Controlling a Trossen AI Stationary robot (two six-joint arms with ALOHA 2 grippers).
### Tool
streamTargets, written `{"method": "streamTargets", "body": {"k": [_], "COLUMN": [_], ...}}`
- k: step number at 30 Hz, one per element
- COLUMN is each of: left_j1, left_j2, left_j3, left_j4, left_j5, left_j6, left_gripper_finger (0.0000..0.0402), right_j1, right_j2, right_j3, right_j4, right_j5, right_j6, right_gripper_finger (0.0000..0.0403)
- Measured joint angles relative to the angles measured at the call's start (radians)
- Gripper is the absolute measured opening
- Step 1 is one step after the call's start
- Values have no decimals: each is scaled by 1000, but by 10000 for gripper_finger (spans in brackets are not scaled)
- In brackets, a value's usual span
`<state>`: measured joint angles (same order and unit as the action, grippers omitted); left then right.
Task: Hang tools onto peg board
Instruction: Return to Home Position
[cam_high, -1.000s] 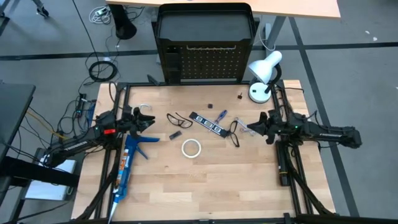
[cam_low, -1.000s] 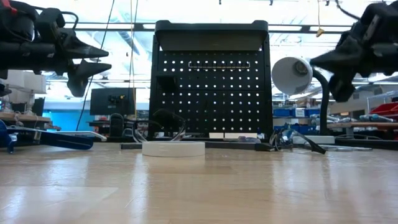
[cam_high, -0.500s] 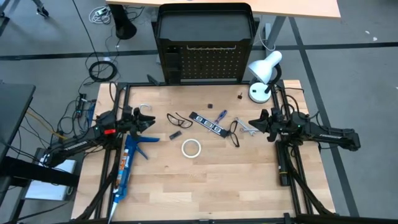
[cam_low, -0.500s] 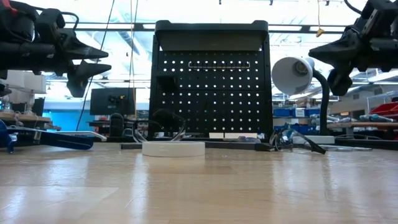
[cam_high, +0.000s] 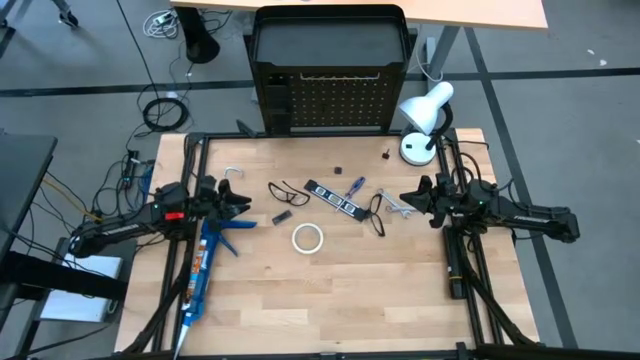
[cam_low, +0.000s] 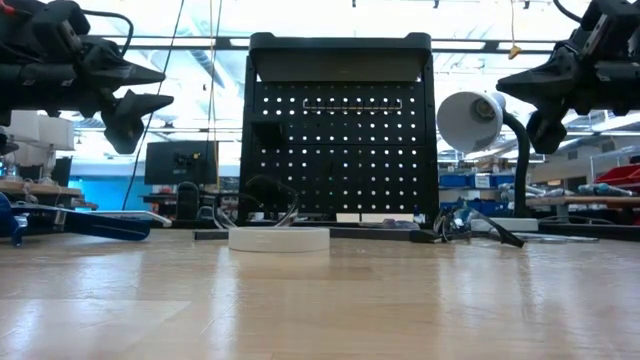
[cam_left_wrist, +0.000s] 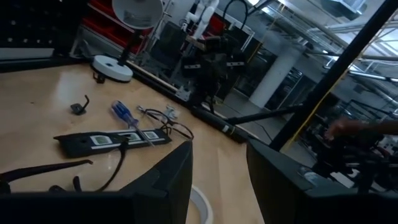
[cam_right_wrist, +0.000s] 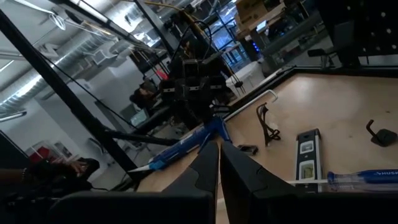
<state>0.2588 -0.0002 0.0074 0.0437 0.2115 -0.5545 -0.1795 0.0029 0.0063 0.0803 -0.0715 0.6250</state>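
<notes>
The tools lie flat on the wooden table: a white tape ring (cam_high: 307, 237), a black strip with white marks (cam_high: 334, 197), a blue-handled screwdriver (cam_high: 354, 187), two pairs of black-framed eyeglasses and silver wrenches (cam_high: 395, 205). The black peg board (cam_high: 330, 100) stands upright at the table's far edge. My left gripper (cam_high: 243, 196) is open and empty, in the air left of the tools. My right gripper (cam_high: 405, 197) is shut and empty, in the air over the wrenches, well above the table in the low view (cam_low: 505, 88).
A blue caulk gun (cam_high: 205, 255) lies along the table's left side under my left arm. A white desk lamp (cam_high: 425, 115) stands at the far right corner beside the peg board. A small silver hook (cam_high: 232, 172) and small black pieces (cam_high: 338, 170) lie among the tools.
My right gripper has risen a little and tipped its fingers more level, staying shut. My left gripper has moved slightly toward the table's near edge, staying open. The tools have not moved.
</notes>
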Motion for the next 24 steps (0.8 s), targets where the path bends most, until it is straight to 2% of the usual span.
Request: {"method": "streamTargets", "body": {"k": [24], "left_j1": [-6], "left_j2": [0], "left_j3": [0], "left_j4": [15], "left_j5": [1], "left_j6": [0], "left_gripper_finger": [156], "right_j1": [0], "right_j2": [1], "right_j3": [0], "right_j4": [0], "right_j5": [0], "right_j6": [0], "right_gripper_finger": [26]}}
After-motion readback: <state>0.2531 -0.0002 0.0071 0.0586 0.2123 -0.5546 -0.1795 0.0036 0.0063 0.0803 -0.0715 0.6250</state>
